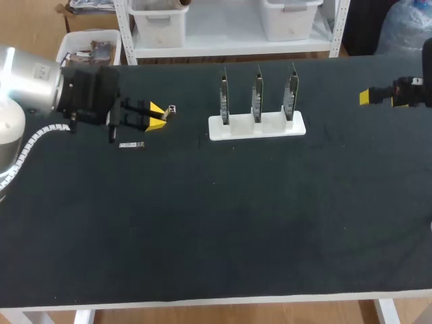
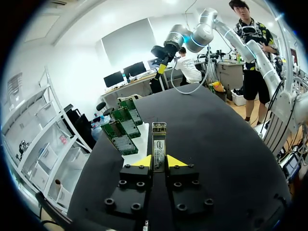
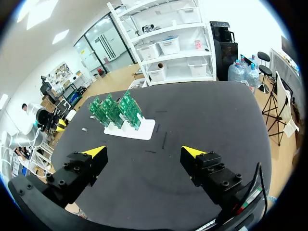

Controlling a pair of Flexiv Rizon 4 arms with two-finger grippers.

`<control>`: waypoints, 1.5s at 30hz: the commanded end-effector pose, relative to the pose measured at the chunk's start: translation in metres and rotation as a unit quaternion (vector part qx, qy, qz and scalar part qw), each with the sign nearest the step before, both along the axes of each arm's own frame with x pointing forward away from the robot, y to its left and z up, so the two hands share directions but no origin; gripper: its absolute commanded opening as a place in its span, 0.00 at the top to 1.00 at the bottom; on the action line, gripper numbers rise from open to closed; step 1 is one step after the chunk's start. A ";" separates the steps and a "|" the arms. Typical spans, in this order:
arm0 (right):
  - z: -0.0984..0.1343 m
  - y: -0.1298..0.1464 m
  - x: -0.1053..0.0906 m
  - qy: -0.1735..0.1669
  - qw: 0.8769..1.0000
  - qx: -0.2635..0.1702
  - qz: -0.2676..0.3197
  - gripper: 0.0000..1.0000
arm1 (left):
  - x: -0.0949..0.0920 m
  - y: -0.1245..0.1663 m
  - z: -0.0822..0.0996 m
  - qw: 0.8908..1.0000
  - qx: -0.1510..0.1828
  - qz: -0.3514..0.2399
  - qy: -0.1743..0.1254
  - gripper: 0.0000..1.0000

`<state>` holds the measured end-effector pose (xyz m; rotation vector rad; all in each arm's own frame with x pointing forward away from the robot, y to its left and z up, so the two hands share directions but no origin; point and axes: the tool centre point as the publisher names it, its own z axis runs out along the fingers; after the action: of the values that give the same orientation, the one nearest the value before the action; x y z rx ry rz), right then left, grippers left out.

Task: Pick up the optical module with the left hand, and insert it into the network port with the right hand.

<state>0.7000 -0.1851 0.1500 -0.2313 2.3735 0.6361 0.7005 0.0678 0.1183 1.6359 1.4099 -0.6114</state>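
Module [image 2: 159,144] is clamped between the yellow tips of the left gripper [image 2: 159,162], over the table [image 1: 216,223], left of the card rack [image 1: 256,127]. The right gripper [image 3: 144,153] gapes wide near the table's right edge.

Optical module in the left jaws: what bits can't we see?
- Optical module: back end hidden between the left jaws, left wrist view; tiny in head view.
- Network port: too small on the green cards, every view.
- Second module on the table: too small for detail, head view.
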 end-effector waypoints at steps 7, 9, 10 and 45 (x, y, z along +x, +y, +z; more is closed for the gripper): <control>0.000 0.000 0.000 0.000 1.000 0.000 0.000 0.00 | 0.000 0.000 -0.001 1.000 -0.002 0.000 -0.003 1.00; 0.000 0.000 0.000 0.000 1.000 0.000 0.000 0.00 | 0.000 0.000 -0.001 1.000 -0.002 0.000 -0.003 1.00; 0.000 0.000 0.000 0.000 1.000 0.000 0.000 0.00 | 0.000 0.000 -0.001 1.000 -0.002 0.000 -0.003 1.00; 0.000 0.000 0.000 0.000 1.000 0.000 0.000 0.00 | 0.048 0.056 0.055 0.996 0.034 0.087 0.012 1.00</control>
<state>0.7000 -0.1852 0.1500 -0.2311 2.3734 0.6362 0.7445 0.1291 0.1659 1.5091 1.5772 -0.4762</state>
